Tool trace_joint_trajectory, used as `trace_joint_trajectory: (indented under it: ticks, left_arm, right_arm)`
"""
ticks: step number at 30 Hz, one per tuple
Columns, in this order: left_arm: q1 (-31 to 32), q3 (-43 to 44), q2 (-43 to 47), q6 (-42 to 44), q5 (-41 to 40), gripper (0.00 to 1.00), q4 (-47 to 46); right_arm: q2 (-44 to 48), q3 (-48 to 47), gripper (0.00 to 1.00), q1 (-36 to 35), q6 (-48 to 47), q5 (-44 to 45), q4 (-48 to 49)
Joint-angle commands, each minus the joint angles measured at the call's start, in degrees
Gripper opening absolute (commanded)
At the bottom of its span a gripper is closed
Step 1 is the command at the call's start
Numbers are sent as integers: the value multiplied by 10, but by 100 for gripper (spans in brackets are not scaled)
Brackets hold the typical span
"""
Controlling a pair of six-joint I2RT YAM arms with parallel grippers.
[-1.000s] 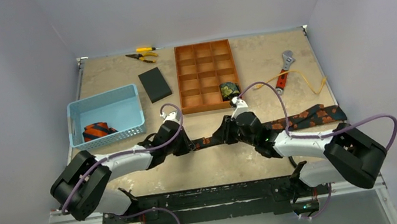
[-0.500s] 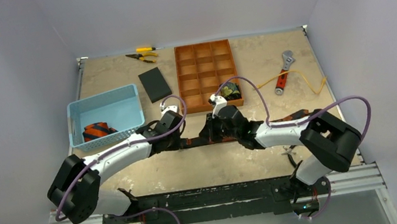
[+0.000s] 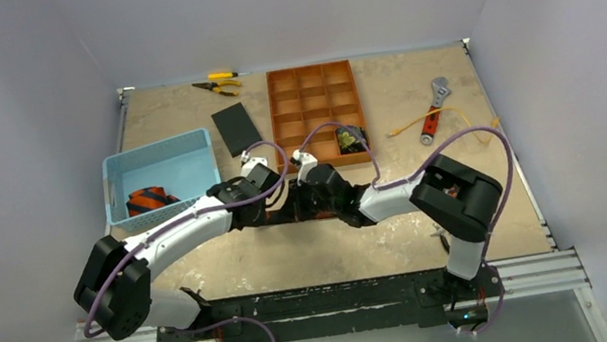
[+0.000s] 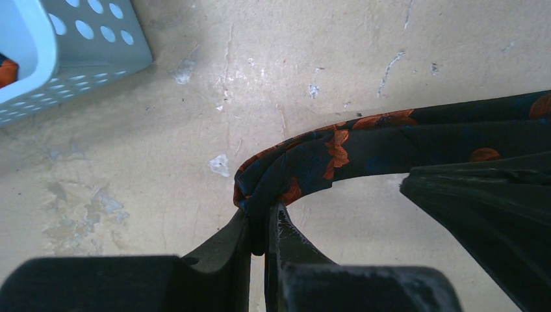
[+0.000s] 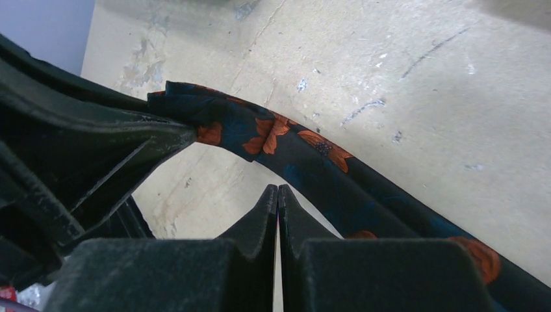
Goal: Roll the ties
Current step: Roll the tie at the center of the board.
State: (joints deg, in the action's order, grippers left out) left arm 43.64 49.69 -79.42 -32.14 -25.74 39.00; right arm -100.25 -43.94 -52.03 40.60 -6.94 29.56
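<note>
Rolling the dark tie (image 4: 338, 146), the one with red-orange marks, looks like the step in hand. It hangs doubled between the two arms over the middle of the table (image 3: 339, 252), just in front of the wooden tray (image 3: 309, 68). The left gripper (image 4: 263, 218) has its jaws pressed on the folded end of the dark tie, pinching it just above the tabletop. The right gripper (image 5: 278, 192) has its jaws pressed together too, but nothing shows between the tips; the cloth runs just past them, and whether they catch its edge I cannot tell. A rolled tie (image 3: 351, 138) already sits in a front compartment of the tray, and a striped tie (image 3: 150, 199) lies in the blue basket (image 3: 155, 146). The next move probably calls for a sure hold on the loose length beside the pinched end, so it can be wound round without the fold slipping. Against a second earlier, the right arm has swung well to the left and folded at the elbow, and the long stretch of cloth that lay out toward the right edge has shifted somewhat left but still lies out to the right, mostly hidden under that arm.
</note>
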Motion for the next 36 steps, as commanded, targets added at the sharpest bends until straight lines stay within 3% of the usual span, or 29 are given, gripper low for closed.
trace_joint_trajectory:
  ticks: [1, 19, 28, 36]
  left_arm:
    - [0, 24, -12, 16, -36, 0, 17]
    - [1, 15, -14, 16, 24, 0, -32]
    - [1, -10, -19, 5, 92, 0, -105]
    - [1, -13, -22, 13, 39, 0, -82]
  right_arm:
    - [-37, -46, 2, -7, 41, -25, 50]
    - [-171, -150, 0, -16, 87, -38, 34]
    - [-167, -141, 0, -17, 73, -39, 38]
    - [-92, -101, 1, -16, 65, 5, -6]
